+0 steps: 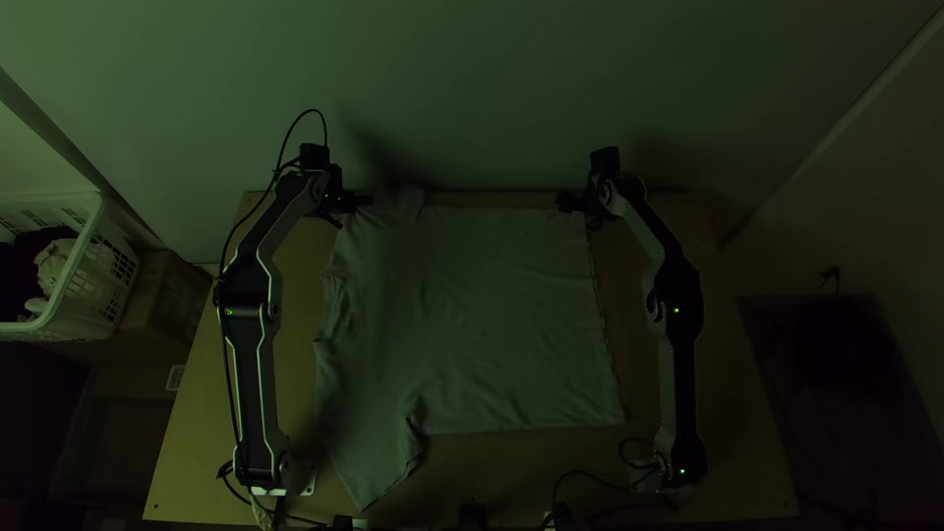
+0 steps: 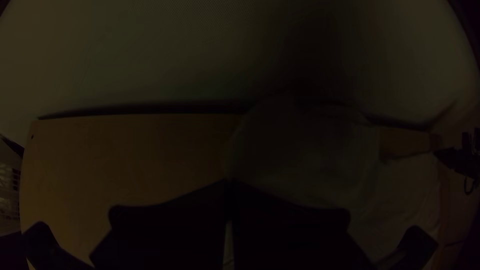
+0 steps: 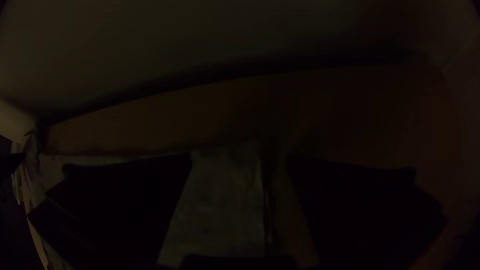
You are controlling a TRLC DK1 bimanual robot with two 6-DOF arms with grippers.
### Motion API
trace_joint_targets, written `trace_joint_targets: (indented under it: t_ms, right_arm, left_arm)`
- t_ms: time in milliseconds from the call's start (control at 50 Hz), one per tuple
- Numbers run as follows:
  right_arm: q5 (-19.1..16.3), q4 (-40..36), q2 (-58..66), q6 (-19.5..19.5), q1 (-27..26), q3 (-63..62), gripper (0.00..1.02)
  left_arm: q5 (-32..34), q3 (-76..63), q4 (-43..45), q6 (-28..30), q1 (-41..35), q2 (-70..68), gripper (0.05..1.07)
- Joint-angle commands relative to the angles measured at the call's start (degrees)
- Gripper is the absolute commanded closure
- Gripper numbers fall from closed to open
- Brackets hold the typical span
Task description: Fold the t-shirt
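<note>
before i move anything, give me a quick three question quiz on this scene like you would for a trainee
1. True or false: the pale cloth t-shirt is rolled into a ball on the light wooden table.
2. Which pincer has its flat black fingers wide apart?
a) left pincer only
b) right pincer only
c) neither
3. Fill in: in the top view, the white slotted plastic basket stands to the ____ of the table.

Key: 1. false; 2. b; 3. left
</note>
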Motion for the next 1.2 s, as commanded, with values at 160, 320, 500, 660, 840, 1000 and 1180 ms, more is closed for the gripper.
trace_joint_targets:
  t_ms: [160, 320, 500, 660, 840, 1000, 1180]
  right_arm:
    - [0.3, -0.3, 3.3, 1.1, 1.0, 1.3, 1.00]
    - [0.7, 0.0, 3.2, 3.0, 0.9, 2.2, 1.00]
    - [5.7, 0.4, 0.9, 2.0, 1.1, 2.5, 1.00]
    - [7.3, 1.3, -1.0, -0.2, 0.9, 2.5, 1.00]
    - [8.3, 1.0, -3.6, -1.8, 0.4, 1.3, 1.00]
    - [8.3, 0.3, -6.1, -2.3, 0.3, -1.2, 1.00]
    - [8.3, -3.0, -8.1, -2.3, 0.3, -2.8, 1.00]
  left_arm:
    - [-0.2, -2.9, 0.0, 0.6, 0.5, -2.3, 1.05]
    - [-0.2, -4.6, 0.3, 0.8, 0.6, -2.9, 1.05]
    - [0.6, -4.4, 1.5, 0.8, 0.6, -4.4, 1.05]
    - [0.6, -4.1, 2.1, 0.3, 0.0, -6.0, 1.05]
    - [0.6, -4.6, 1.5, -0.6, 0.1, -7.6, 1.05]
    - [2.5, -9.0, 2.3, 0.0, 0.1, -10.0, 1.05]
    - [2.6, -13.8, 4.6, 0.1, 0.4, -12.6, 1.05]
